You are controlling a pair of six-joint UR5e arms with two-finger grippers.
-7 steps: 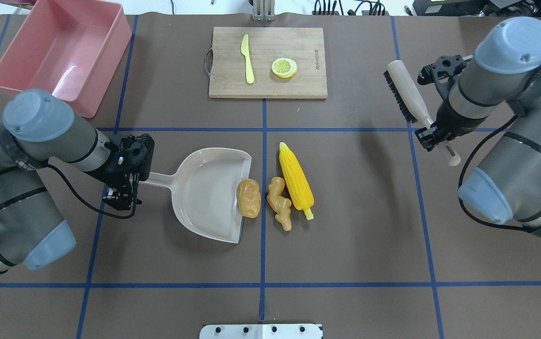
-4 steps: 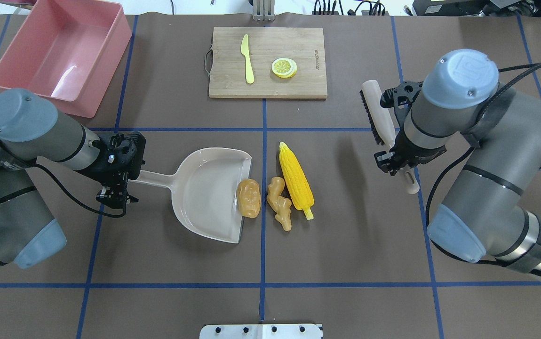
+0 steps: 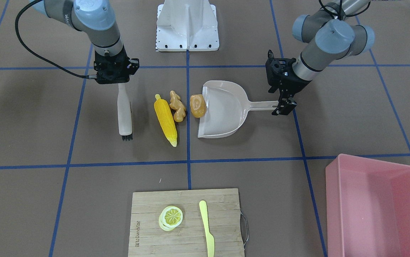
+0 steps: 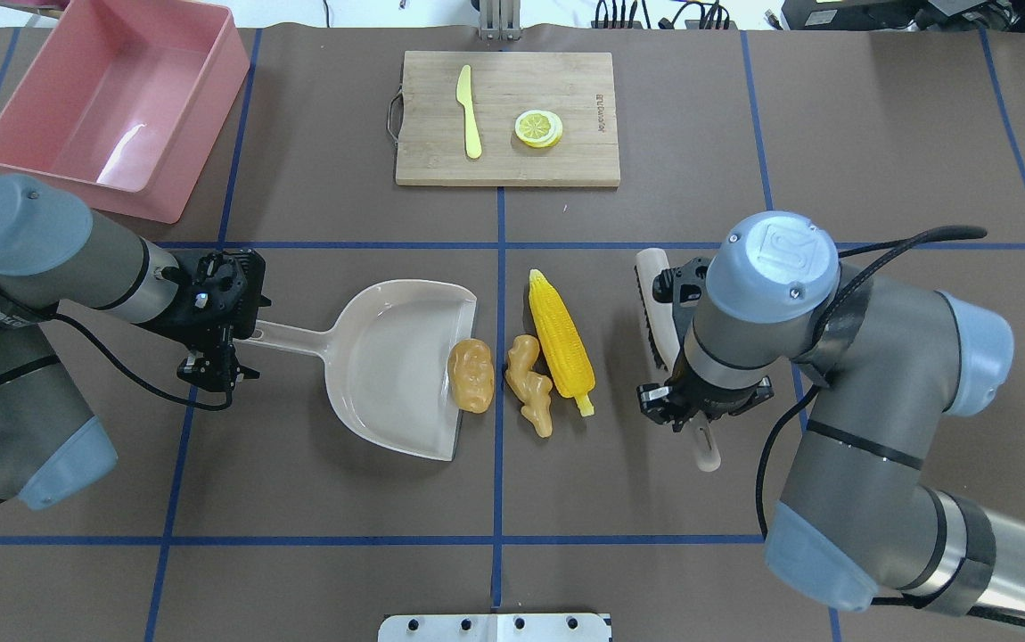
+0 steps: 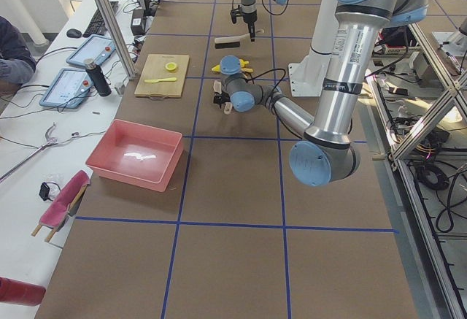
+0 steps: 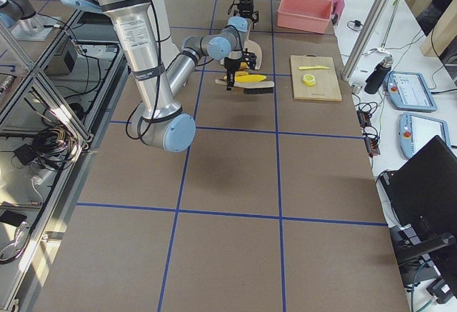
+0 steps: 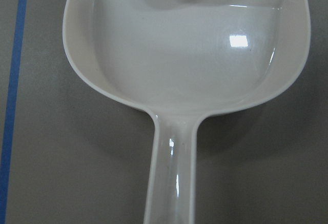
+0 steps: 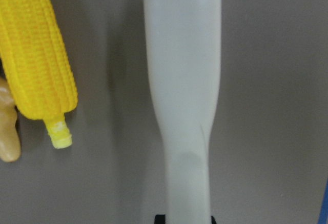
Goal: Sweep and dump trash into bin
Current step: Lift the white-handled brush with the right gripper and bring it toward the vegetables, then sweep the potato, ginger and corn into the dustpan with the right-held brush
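The yellow corn cob, the tan ginger root and the golden-brown potato lump lie in a row at mid-table. The potato touches the mouth of the beige dustpan. My left gripper is open just above the dustpan's handle. My right gripper is shut on the handle of a brush, held low just right of the corn, bristles toward it. The right wrist view shows the brush handle beside the corn. The pink bin stands at the far left, with nothing in it.
A wooden cutting board at the back centre carries a lemon slice and a pale yellow knife. The robot's white base plate is at the near edge.
My right arm has swung in from the far right with the brush and come down beside the corn. My left gripper has shifted slightly; the dustpan and trash have not moved.
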